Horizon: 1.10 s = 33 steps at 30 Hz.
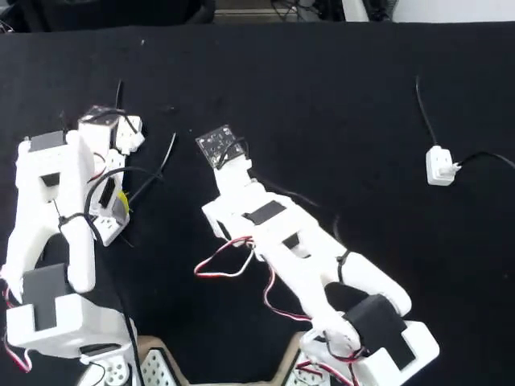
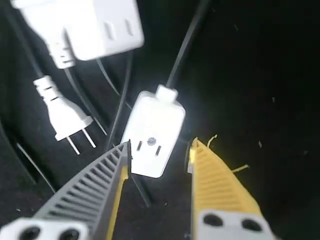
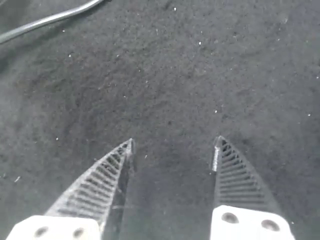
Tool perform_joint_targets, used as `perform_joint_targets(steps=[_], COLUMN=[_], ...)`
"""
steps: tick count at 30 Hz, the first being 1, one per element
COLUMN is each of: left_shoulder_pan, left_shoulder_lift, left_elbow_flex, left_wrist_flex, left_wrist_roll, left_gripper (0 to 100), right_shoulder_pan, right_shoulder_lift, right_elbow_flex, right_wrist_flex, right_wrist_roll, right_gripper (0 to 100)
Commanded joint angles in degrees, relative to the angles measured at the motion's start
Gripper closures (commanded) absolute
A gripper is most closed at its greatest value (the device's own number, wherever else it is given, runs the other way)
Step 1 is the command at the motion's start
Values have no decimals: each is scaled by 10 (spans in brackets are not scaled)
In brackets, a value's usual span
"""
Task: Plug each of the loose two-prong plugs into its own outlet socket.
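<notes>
Here, the left end effector [image 2: 160, 145] stood open at the left of the black worktop [image 1: 322, 72]. Its grey finger [image 2: 95, 185] and yellow finger [image 2: 215, 185] flanked one end of a white socket block [image 2: 152, 122]. The grey tip sat right at the block's edge. The yellow tip stood just beside the block with a dark gap between them, so nothing was clamped. The block lay flat with its slotted face up, and a dark cord [image 2: 187, 42] ran from its other end.

Near the block lay a loose white two-prong plug [image 2: 62, 112], apart from it, with both prongs bare. Beyond the plug was a larger white adapter [image 2: 87, 25] with two slots in its side.

The right end effector [image 3: 175, 140] was wide open and held nothing. It hung over bare black cloth near the middle of the worktop, with one grey cable [image 3: 45, 20] crossing farther off.

Well apart, at the right of the worktop, sat a small white outlet [image 1: 439, 165]. One dark cord ran from its far side and another from its right side.
</notes>
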Motion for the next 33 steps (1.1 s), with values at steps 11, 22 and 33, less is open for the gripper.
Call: perform_joint_targets(steps=[11, 22, 33], left_shoulder_pan=[-8, 6, 166], left_shoulder_lift=[42, 26, -178], left_elbow_flex=[42, 42, 42], left_wrist_flex=[-113, -35, -40], left_wrist_roll=[-150, -139, 34], left_gripper=[797, 977, 970], right_shoulder_pan=[-7, 26, 273], right_shoulder_lift=[-30, -33, -96], right_elbow_flex=[-4, -7, -11], right_wrist_flex=[-10, -9, -12], right_wrist_roll=[-2, -4, -135], right_gripper=[769, 769, 769])
